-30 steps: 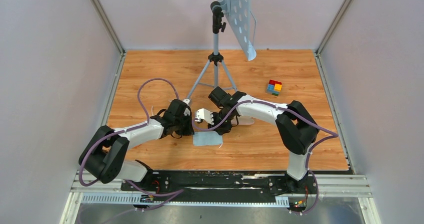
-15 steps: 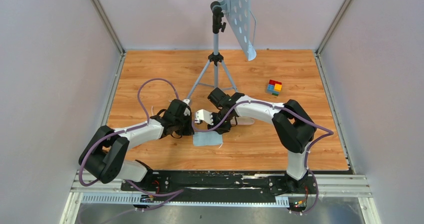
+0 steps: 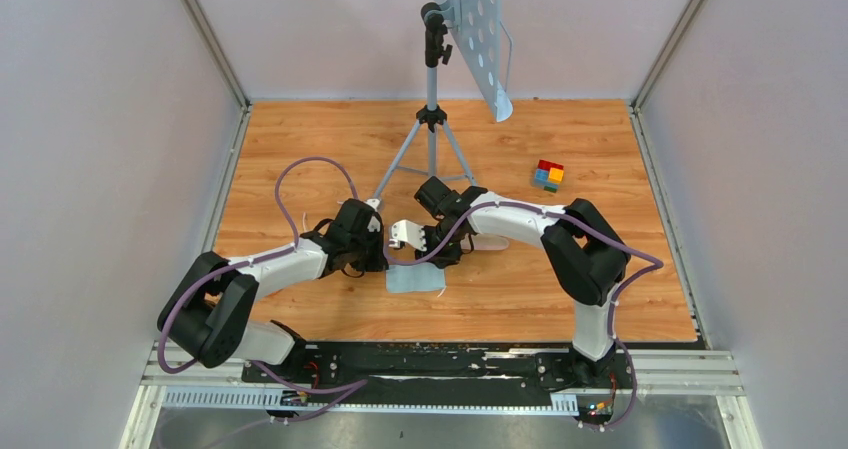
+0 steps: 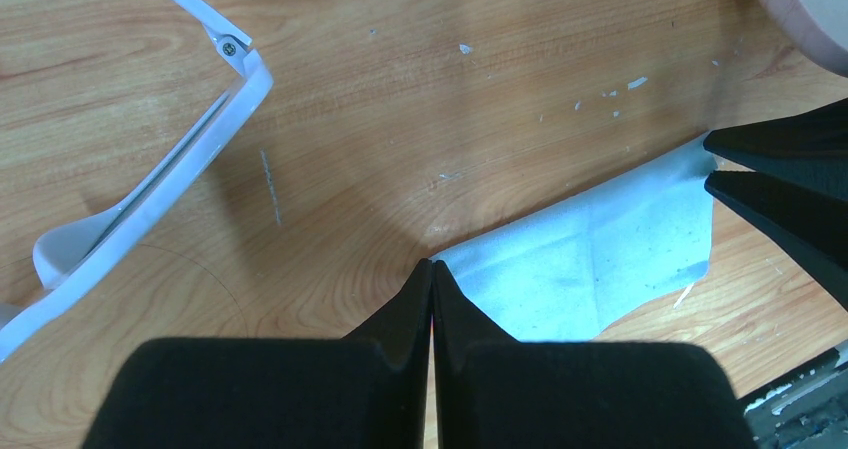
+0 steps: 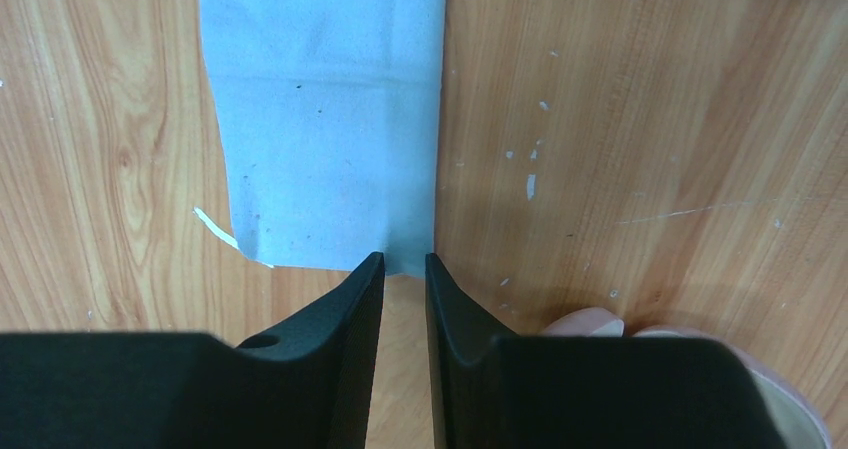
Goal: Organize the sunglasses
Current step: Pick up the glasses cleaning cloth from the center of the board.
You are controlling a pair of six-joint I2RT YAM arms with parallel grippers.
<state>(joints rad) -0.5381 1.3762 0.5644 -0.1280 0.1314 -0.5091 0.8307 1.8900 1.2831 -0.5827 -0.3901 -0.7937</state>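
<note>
The white sunglasses [image 3: 403, 232] lie open on the wooden table under my left arm; their frame and one thin arm show at the upper left of the left wrist view [image 4: 215, 129]. A light blue-grey cloth [image 3: 415, 279] lies flat just in front of them. My left gripper [image 4: 432, 262] is shut, its tips pinched together on the cloth's [image 4: 590, 259] near corner. My right gripper [image 5: 405, 259] is open by a narrow gap, its tips astride another corner of the cloth [image 5: 320, 119]. Neither gripper touches the sunglasses.
A pale pink oval case [image 5: 600, 321] lies right beside the right gripper, mostly hidden under the right arm in the top view. A tripod [image 3: 431, 139] with a perforated plate stands behind the grippers. A small stack of coloured blocks [image 3: 548, 175] sits at the back right.
The right arm has shifted slightly left toward the cloth. The left arm, sunglasses and cloth have not visibly moved.
</note>
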